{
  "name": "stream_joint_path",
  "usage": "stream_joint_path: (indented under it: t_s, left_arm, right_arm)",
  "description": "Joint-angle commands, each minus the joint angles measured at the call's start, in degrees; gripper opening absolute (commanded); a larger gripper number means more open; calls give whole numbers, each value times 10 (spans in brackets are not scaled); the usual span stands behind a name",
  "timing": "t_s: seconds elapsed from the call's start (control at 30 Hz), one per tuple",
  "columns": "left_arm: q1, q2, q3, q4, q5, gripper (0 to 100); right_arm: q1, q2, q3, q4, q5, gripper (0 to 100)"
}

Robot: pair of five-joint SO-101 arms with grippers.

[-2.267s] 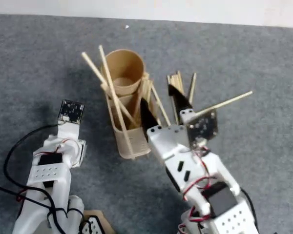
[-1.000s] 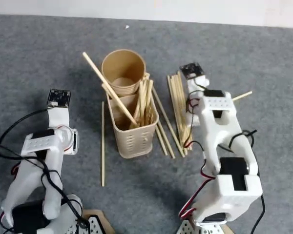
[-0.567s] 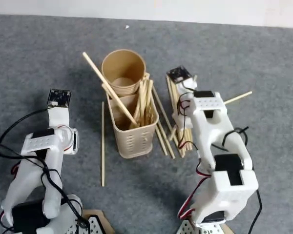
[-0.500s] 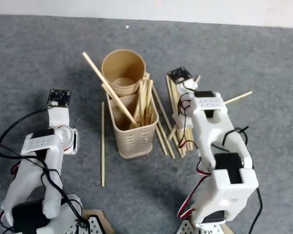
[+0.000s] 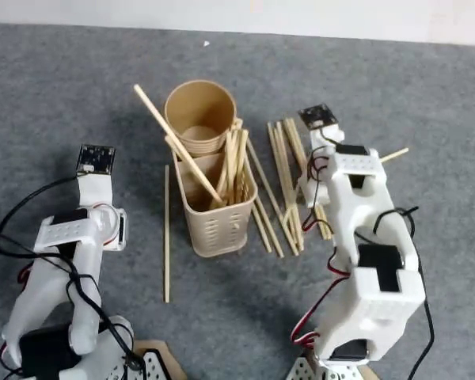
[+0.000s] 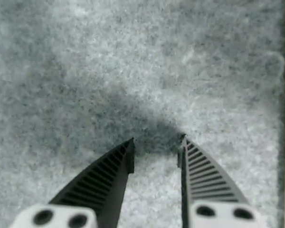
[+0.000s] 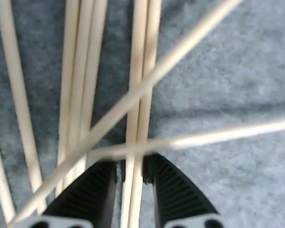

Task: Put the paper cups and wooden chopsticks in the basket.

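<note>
At the left side of the grey mat [image 5: 55,87], the left arm [image 5: 73,237] stands well apart from the basket. In its wrist view we see the left gripper [image 6: 156,140] with its fingers partly open and nothing between them, just bare mat below.

Next comes a single chopstick [image 5: 166,233] lying flat on the mat, just beside the basket's left wall and running front to back. The basket [image 5: 218,229] stands near the middle of the mat. The stacked paper cups [image 5: 199,111] sit upright in its far end, and a bundle of chopsticks [image 5: 234,162] leans inside it, with one long stick [image 5: 165,127] slanting out toward the far left.

To the right of the basket, loose chopsticks [image 5: 285,186] lie fanned on the mat, some touching the basket's foot. The right arm [image 5: 356,182] bends down over them. In its wrist view, the right gripper [image 7: 130,164] is open only a narrow way, and a pair of sticks [image 7: 143,57] runs between its fingers. They press on the wood. One stray stick [image 5: 393,156] pokes out toward the right edge.
</note>
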Motion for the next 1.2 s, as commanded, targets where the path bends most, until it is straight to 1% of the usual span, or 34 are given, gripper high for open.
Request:
stream_joint_path:
  t_s: [0.0,0.13,0.27,0.37,0.5,0.67,0.77,0.9,1.0,1.07,1.13,1.17]
  left_arm:
    - [-3,2,-20,-8,2,182]
    - [-3,2,-20,-8,2,182]
    - [-3,2,-20,-8,2,182]
    - [-3,3,-20,-8,2,182]
    - [-2,3,-20,-9,2,182]
    - [-2,4,-20,-9,2,182]
    - [-2,4,-20,-9,2,182]
    - [-4,4,-20,-9,2,182]
    - [-4,4,-19,-9,2,182]
    - [-4,4,-19,-9,2,182]
    - [-4,4,-19,-9,2,182]
    - [-4,4,-19,-9,2,182]
  right_arm:
    - [8,-109,-7,-6,-15,5]
    - [8,-201,-7,-5,-34,5]
    - [7,-299,-7,-5,-74,5]
    - [-15,-383,-11,-6,-111,5]
    - [-75,-503,-7,-57,-161,5]
    - [-193,-620,2,-134,-213,5]
    - [-255,-640,54,-204,-220,5]
    - [-311,-640,189,-311,-220,5]
    - [-327,-644,293,-400,-220,6]
    - [-325,-645,349,-441,-218,10]
    - [-319,-646,369,-442,-216,19]
    - [-314,-651,369,-437,-216,39]
